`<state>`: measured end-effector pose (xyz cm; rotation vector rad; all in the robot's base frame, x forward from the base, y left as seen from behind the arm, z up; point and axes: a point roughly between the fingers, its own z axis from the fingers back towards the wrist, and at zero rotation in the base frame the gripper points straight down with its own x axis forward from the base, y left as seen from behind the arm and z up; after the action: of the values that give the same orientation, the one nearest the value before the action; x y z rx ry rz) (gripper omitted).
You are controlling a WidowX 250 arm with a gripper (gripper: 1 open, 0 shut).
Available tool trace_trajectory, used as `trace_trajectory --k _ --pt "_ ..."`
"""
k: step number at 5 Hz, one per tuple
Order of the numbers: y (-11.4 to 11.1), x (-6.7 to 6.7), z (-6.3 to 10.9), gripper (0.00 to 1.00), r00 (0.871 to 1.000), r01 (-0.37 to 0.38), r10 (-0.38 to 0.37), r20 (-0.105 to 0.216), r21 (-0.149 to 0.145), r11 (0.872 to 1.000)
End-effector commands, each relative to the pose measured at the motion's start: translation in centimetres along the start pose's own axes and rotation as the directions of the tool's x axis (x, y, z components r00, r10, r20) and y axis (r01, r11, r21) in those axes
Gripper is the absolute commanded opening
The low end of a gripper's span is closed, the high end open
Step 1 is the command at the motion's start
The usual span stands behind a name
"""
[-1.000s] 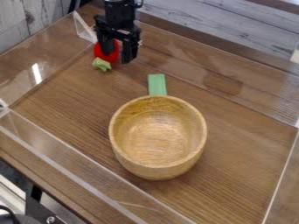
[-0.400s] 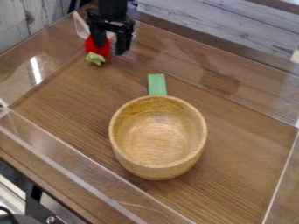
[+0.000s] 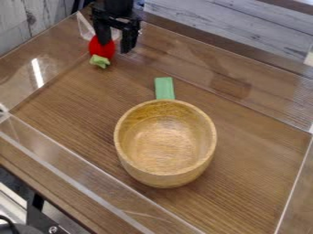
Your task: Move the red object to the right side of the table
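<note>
The open fingers [image 3: 113, 38] were poised over the red object [image 3: 102, 47], near the tabletop's [image 3: 76, 102] far left corner. The approach was in hand (no grip was evident); lowering, then closing, was needed.

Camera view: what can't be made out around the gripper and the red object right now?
- Gripper fingertips: small and dark in the camera view; contact with the red object can't be told.
- Far side of the red object: hidden behind its own front and the gripper.
- Rest of the arm: cut off by the camera view's top edge.
</note>
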<state>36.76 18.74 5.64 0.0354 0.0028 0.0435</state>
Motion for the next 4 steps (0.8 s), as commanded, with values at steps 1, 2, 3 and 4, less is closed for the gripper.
trace_trajectory --k 1,2,3,4 --pt "2.1 0.4 1.4 1.0 0.998 0.04 -0.042 0.054 0.036 0.999" --pt "2.3 0.2 2.1 1.0 0.999 -0.009 0.008 0.044 0.035 0.999" --pt "2.4 -0.1 2.8 1.0 0.998 -0.057 0.056 0.035 0.032 0.998" --pt "2.5 0.1 3.3 1.0 0.995 -0.102 0.101 0.025 0.029 0.994"
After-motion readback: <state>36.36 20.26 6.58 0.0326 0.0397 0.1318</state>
